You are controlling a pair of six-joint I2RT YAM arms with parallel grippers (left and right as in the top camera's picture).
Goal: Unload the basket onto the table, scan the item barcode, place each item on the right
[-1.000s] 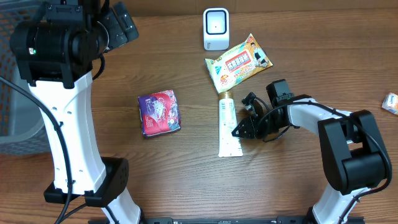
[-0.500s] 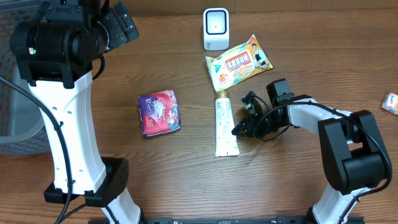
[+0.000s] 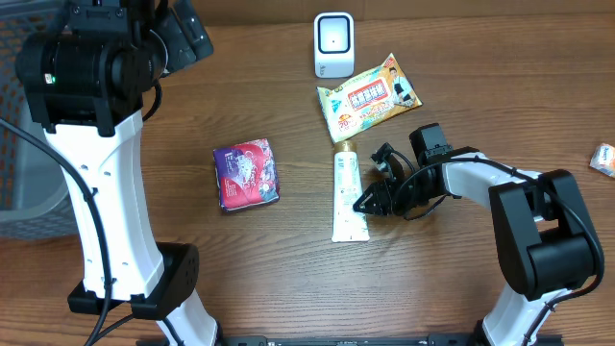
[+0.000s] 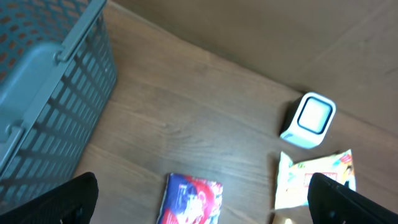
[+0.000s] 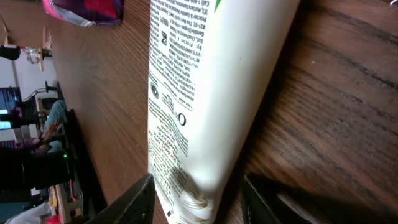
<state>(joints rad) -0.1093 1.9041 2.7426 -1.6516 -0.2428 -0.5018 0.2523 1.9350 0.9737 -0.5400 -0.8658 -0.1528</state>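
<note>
The item, a white tube [image 3: 348, 195] with a gold cap, lies flat on the wooden table below the white scanner [image 3: 332, 43]. My right gripper [image 3: 363, 204] sits low at the tube's crimped end. In the right wrist view the tube [image 5: 211, 93] lies between the fingers of the right gripper [image 5: 198, 193], which is open, with a dark gap on the right side. Small black print covers the tube's upper side. My left gripper [image 4: 202, 202] hangs open high above the table, holding nothing.
A yellow-green snack packet [image 3: 369, 96] lies just beyond the tube's cap. A purple-red packet [image 3: 246, 173] rests left of the tube. A grey-blue basket [image 4: 43, 93] stands at the table's left edge. A small orange item [image 3: 603, 159] lies at the far right.
The right gripper's jaws have widened off the tube's crimped end. The tube has slid slightly left with that end. The left arm has not moved.
</note>
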